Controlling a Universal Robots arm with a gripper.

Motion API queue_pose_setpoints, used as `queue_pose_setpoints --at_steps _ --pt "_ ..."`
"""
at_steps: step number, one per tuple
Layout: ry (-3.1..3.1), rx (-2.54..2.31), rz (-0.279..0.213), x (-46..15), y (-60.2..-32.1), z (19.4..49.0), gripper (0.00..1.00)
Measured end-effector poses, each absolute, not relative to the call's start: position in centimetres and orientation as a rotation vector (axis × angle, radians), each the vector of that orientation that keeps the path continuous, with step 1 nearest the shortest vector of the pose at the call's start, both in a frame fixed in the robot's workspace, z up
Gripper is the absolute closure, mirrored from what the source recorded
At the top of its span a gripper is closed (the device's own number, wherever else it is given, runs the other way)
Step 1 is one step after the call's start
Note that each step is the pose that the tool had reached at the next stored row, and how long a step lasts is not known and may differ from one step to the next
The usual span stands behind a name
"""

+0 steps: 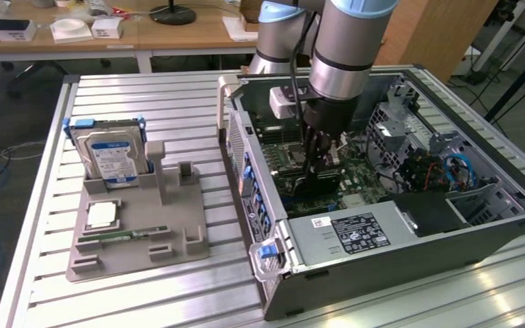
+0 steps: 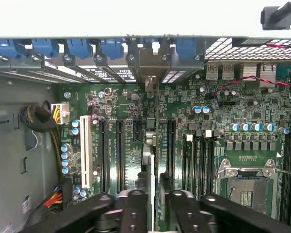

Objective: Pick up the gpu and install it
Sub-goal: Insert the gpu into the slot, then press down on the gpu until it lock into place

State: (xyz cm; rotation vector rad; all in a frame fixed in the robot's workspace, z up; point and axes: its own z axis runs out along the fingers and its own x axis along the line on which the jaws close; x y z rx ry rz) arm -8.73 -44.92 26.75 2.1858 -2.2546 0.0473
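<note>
A: where's the gpu?
B: edge-on between the gripper fingers, standing upright over the motherboard; its long axis runs along the slots, bracket end toward the case rear wall
A: gripper state?
B: fingers stand on both sides of the card, still closing; not clamped yet, with a gap beside the card
A: seated?
B: can't tell; in the exterior view the arm reaches straight down into the case, card directly below it
</note>
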Motion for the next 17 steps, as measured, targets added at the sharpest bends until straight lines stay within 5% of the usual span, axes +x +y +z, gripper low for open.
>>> queue_pose_setpoints --at_steps 2,5,17 --pt "-2.255 2.186 0.047 -8.73 -44.92 26.75 0.86" --pt "-2.255 2.186 0.047 -8.73 -44.92 26.75 0.89" --pt "-2.255 2.186 0.047 -8.73 -44.92 26.75 0.89"
